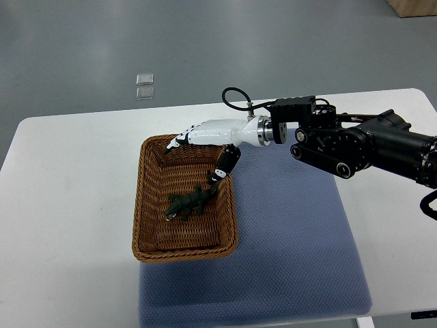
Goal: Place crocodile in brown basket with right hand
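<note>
Top view: dark green toy crocodile [189,202] lies inside the brown woven basket [139,205] — my white right hand [208,132] above it, fingers spread, empty — only withdrawing seems left.

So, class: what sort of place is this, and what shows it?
Probably a robotics lab or test room: a robot's right hand over a brown basket, a white table with a blue mat, bare grey floor.

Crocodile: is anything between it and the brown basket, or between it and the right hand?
Nothing visible stands in the way. The crocodile lies inside the brown basket, on its woven floor. The right hand hangs open over the basket's far right corner, close above the crocodile's tail, with no object between them.
</note>
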Motion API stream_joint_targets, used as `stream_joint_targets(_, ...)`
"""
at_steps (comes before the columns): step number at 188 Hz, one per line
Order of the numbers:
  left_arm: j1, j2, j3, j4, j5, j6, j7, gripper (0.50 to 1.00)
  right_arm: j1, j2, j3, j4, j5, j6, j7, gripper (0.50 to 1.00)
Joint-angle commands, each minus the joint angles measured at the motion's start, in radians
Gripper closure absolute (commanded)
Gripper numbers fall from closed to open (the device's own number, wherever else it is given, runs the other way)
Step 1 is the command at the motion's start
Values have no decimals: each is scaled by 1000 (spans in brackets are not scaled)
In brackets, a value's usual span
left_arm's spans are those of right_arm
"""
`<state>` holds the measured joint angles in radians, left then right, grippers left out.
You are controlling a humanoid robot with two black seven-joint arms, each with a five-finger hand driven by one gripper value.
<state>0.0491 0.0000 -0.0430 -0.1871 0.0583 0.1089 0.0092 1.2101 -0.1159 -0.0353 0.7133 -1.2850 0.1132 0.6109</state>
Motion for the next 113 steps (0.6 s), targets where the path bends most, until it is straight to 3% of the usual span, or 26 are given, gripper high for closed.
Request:
stream_joint_targets(1,0,0,0,0,0,0,0,500,6,-24,11,0,115,63,0,579)
stream_joint_targets(34,0,0,0,0,0,0,0,500,-1,-94,63,0,335,184,0,579)
stream_joint_targets(67,0,0,0,0,0,0,0,500,-7,-166,160,0,547,307,-75,576)
stream_joint_targets(96,0,0,0,0,0,0,0,500,-33,-222,178,0,737,352,-152,576)
stream_joint_targets(113,0,0,0,0,0,0,0,500,-56,-231,178,-2,855,341,-215,576)
